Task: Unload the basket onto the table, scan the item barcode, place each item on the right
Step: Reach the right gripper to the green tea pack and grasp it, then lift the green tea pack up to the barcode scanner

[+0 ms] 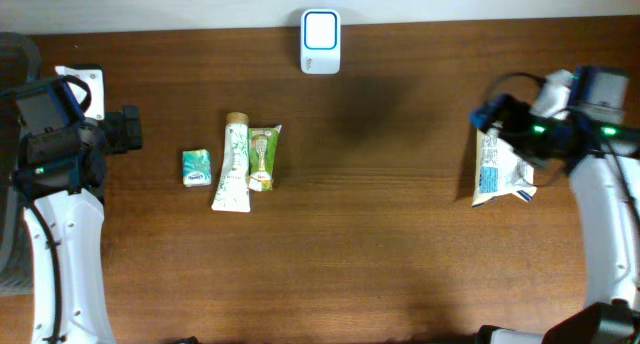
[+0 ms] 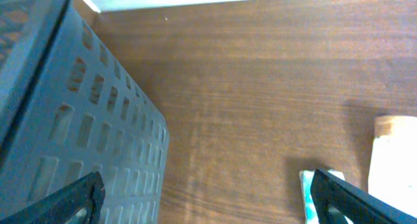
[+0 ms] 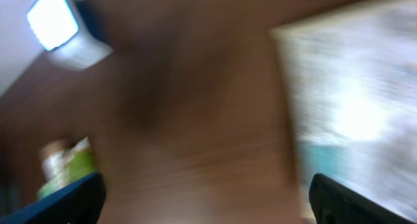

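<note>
right hand (image 3: 206,191) wide open, empty, beside the white-and-blue plastic packet (image 1: 500,169) lying right on the brown wooden desk (image 1: 380,244), likely having just let go of it and leaving to pick the green packet; left hand (image 2: 207,185) open, empty.

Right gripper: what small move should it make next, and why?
Probably move the right gripper left, toward the green packet. Its jaws stand open, and the white packet lies on the table by it, so nothing is held; it is already well above that packet, so it need not rise first.

Scanner (image 1: 320,41) at back, tube (image 1: 233,164) left, packet (image 1: 500,169) right.
</note>
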You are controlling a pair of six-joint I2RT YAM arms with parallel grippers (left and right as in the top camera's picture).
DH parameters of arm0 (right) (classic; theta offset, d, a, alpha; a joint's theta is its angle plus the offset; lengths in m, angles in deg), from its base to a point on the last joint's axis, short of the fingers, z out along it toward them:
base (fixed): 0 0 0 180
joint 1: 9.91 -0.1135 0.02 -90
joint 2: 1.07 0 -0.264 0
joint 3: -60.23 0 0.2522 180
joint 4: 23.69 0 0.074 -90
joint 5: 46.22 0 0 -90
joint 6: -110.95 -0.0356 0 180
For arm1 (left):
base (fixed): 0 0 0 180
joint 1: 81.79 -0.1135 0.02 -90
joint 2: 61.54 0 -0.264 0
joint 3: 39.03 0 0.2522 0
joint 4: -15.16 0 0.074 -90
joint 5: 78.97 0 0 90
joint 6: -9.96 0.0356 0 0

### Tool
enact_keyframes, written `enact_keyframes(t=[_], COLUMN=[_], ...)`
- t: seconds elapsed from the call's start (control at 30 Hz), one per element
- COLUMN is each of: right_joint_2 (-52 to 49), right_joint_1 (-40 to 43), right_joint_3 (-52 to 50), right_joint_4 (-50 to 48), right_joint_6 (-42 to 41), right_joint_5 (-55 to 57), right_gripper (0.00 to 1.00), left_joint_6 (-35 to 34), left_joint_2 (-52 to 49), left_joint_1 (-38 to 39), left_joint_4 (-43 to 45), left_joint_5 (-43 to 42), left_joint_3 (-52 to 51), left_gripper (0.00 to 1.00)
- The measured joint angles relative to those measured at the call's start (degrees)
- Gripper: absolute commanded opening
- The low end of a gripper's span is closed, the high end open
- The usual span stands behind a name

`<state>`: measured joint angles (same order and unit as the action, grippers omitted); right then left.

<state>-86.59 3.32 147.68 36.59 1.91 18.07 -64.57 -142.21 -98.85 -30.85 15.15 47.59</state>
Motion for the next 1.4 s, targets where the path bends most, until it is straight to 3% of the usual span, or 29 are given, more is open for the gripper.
enact_keyframes(t=[0.07,0.23,0.27,0.4,0.43,0.5,0.6,0.9,0.93,1.03,1.13,1.3,1.4], right_joint_2=[-2.62,-20.92,-23.08,-39.54,-41.40,-42.82,-45.31,-45.94,-45.94,-45.46,-45.00,-38.01,-28.72], right_joint_1=[-9.94,-37.03,-38.93,-45.94,-47.15,-49.40,-52.63,-53.62,-53.62,-53.35,-50.56,-39.71,-34.18], right_joint_3=[-2.73,-3.63,-2.32,22.77,26.67,29.14,29.42,28.06,28.06,28.06,28.06,27.39,27.39], right_joint_4=[-9.44,-37.11,-35.08,-17.84,-17.66,-16.68,-13.66,-9.68,-9.66,-9.27,-7.02,2.67,8.13], right_joint_6=[-1.57,-13.77,-15.10,-14.05,-13.49,-12.98,-12.07,-12.87,-13.11,-12.59,-7.13,8.07,17.31], right_joint_5=[-3.67,-6.19,-6.49,-2.49,-1.16,2.36,5.79,10.73,10.91,11.04,2.12,-15.06,-24.55], right_gripper=[0.77,0.67,0.67,0.67,0.67,0.65,0.54,0.17,0.05,0.04,0.04,0.04,0.04], left_joint_6=[0.02,0.02,0.02,0.02,0.00,0.02,0.02,0.02,0.02,0.00,0.02,0.02,0.02], left_joint_2=[0.00,0.02,0.02,0.04,0.04,0.04,0.04,0.04,0.04,0.04,0.04,0.04,0.04], left_joint_1=[0.00,0.00,0.00,0.00,0.00,0.00,0.00,0.00,0.00,0.00,0.00,0.00,0.00], left_joint_4=[-0.07,-0.02,-0.02,0.02,-0.02,-0.02,-0.04,-0.04,-0.04,-0.04,-0.07,-0.04,-0.02], left_joint_5=[0.00,0.00,0.00,0.02,0.00,0.00,0.00,0.00,0.00,0.00,0.00,0.00,0.00], left_joint_3=[0.00,0.00,0.00,0.00,0.00,0.00,0.00,0.00,0.00,0.00,0.00,0.00,0.00], left_gripper=[0.99,0.99,0.99,0.99,0.99,0.99,0.99,0.99,0.99,0.99,0.99,0.99,0.99])
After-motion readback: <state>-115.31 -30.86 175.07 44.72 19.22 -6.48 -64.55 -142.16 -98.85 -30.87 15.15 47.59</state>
